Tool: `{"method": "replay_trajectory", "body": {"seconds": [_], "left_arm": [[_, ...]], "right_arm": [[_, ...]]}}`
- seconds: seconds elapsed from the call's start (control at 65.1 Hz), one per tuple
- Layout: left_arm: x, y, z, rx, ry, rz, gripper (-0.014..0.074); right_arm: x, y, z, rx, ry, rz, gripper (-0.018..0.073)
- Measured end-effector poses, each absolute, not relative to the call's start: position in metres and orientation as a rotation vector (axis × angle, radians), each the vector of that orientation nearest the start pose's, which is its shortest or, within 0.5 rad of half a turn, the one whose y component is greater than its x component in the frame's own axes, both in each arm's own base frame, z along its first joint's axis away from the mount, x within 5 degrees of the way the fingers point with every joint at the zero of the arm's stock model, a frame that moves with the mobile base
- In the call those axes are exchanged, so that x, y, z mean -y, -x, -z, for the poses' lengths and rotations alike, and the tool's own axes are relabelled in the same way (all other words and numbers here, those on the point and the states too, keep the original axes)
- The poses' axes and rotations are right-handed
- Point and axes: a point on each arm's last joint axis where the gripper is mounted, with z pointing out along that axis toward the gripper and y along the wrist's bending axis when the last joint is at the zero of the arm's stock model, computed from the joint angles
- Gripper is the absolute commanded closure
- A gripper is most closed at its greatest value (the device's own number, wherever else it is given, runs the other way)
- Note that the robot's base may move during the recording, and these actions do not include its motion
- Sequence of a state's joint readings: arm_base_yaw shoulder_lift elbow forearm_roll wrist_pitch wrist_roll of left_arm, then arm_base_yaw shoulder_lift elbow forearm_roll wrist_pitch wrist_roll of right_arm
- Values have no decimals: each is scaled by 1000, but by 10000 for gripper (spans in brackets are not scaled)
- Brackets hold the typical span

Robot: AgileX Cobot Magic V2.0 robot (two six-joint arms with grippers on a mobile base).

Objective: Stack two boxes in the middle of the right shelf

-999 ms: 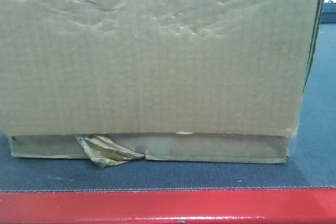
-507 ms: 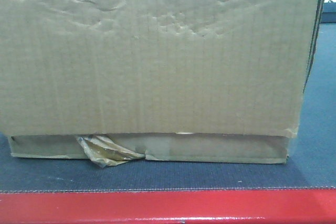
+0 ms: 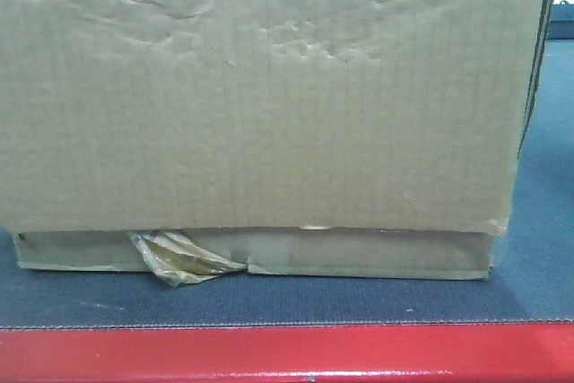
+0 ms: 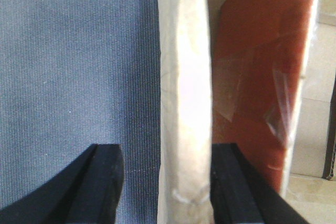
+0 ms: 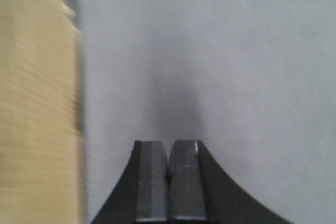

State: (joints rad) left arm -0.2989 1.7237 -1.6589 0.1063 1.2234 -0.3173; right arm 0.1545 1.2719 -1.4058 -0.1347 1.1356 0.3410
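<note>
A big creased brown cardboard box (image 3: 260, 105) fills the front view, resting on a blue-grey mat (image 3: 538, 221); crumpled yellowish tape (image 3: 179, 259) hangs at its bottom edge. In the left wrist view my left gripper (image 4: 168, 182) is open and straddles a pale upright wall of the box (image 4: 184, 93). That wall lies against the right finger, with a gap to the left finger. My right gripper (image 5: 169, 182) is shut and holds nothing, just right of a blurred box side (image 5: 37, 103). The shelf is out of view.
A red edge (image 3: 287, 352) runs along the front of the mat. The left wrist view shows the mat (image 4: 79, 61) left of the wall, a reddish-brown surface (image 4: 257, 66) to the right and pale floor (image 4: 315, 198) beyond.
</note>
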Motion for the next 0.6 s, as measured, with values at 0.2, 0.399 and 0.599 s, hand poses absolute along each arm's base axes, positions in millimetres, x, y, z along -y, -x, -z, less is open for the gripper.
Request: {"method": "replay_trajectory", "body": {"seconds": [0.2, 0.399, 0.599], "left_arm": [[99, -351, -339, -2758, 1, 16, 322], [99, -351, -339, -2758, 1, 16, 322], [99, -351, -339, -2758, 2, 18, 322]], "right_arm": [[-68, -271, -428, -2478, -82, -85, 617], [-97, -296, -423, -2500, -1, -107, 253], [-107, -313, -400, -2577, 11, -95, 221]]}}
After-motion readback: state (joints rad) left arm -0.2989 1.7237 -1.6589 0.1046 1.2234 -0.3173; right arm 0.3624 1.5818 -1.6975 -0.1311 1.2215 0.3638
